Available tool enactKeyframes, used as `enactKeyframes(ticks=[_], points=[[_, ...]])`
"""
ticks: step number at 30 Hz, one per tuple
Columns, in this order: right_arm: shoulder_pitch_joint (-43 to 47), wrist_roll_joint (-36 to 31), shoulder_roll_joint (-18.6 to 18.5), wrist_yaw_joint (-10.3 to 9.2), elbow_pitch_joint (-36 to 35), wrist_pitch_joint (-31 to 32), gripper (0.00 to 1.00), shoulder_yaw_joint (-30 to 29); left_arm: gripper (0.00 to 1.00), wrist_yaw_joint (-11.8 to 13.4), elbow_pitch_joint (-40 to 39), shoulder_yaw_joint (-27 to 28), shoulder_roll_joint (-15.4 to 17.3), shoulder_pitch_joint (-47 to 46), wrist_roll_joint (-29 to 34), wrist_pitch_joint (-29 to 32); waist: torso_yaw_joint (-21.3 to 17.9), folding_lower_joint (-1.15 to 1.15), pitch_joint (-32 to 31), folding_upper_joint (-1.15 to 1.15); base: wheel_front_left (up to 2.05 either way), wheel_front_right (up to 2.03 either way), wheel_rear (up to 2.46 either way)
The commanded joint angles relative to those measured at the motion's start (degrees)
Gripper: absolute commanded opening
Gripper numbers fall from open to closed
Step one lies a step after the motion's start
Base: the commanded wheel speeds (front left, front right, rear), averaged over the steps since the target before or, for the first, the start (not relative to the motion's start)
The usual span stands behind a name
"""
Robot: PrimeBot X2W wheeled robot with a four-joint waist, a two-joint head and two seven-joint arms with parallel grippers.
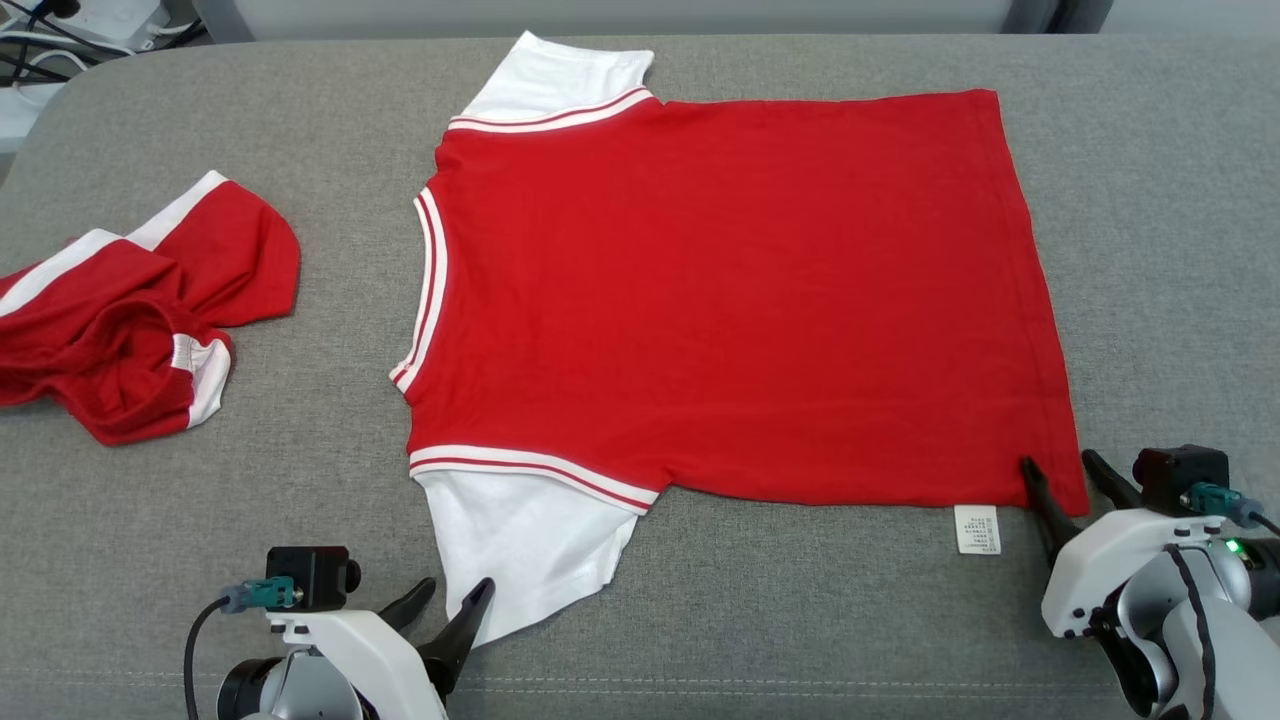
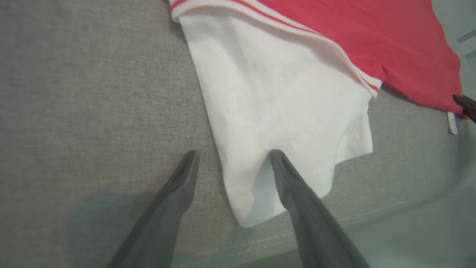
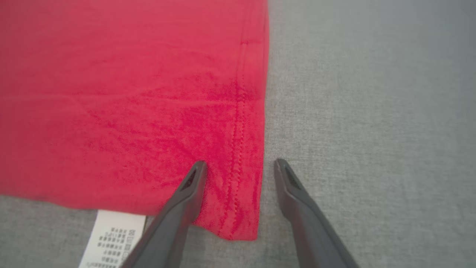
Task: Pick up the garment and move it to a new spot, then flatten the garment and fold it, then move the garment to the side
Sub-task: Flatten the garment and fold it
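A red T-shirt (image 1: 730, 300) with white sleeves lies spread flat on the grey cushion, collar to the left, hem to the right. My left gripper (image 1: 455, 600) is open at the tip of the near white sleeve (image 2: 282, 111), one finger (image 2: 293, 186) over the cloth and the other on the bare cushion. My right gripper (image 1: 1062, 475) is open astride the near hem corner (image 3: 238, 197); its left finger (image 3: 186, 197) lies over the red cloth, its right finger (image 3: 293, 193) on the cushion. A white care label (image 1: 977, 528) pokes out beside that corner.
A second red and white garment (image 1: 130, 320) lies crumpled at the left of the grey cushion (image 1: 1150, 250). The cushion's front seam (image 2: 260, 242) runs just under my left gripper. White cables and a device (image 1: 70, 40) sit beyond the back left corner.
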Motion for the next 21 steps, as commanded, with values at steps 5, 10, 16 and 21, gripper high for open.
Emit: enactKeyframes(ticks=[5,10,16,21], points=[[-1.61,2.49,-0.46,0.0,2.06,0.43,0.0,3.12,0.0,0.03,-0.28,-0.1,1.1,-2.39,-1.15,1.13,-0.16,0.0,1.07,0.0,0.0,0.0,0.0],[-1.76,4.6,-1.09,0.0,2.7,-0.7,0.0,3.69,0.0,0.01,-1.94,-1.45,2.02,-1.48,-2.12,1.49,-0.35,0.0,1.25,0.0,0.0,0.0,0.0],[0.25,6.58,-1.84,0.0,1.06,-1.21,0.0,3.73,0.0,0.0,-6.19,-2.06,3.44,1.68,-3.75,2.29,-0.23,0.0,1.05,0.0,0.0,0.0,0.0],[4.48,7.79,-2.96,0.0,-3.1,-1.54,0.0,2.11,0.0,0.47,-12.15,-1.45,4.56,6.18,-5.01,2.86,0.29,0.0,1.24,0.0,0.0,0.0,0.0]])
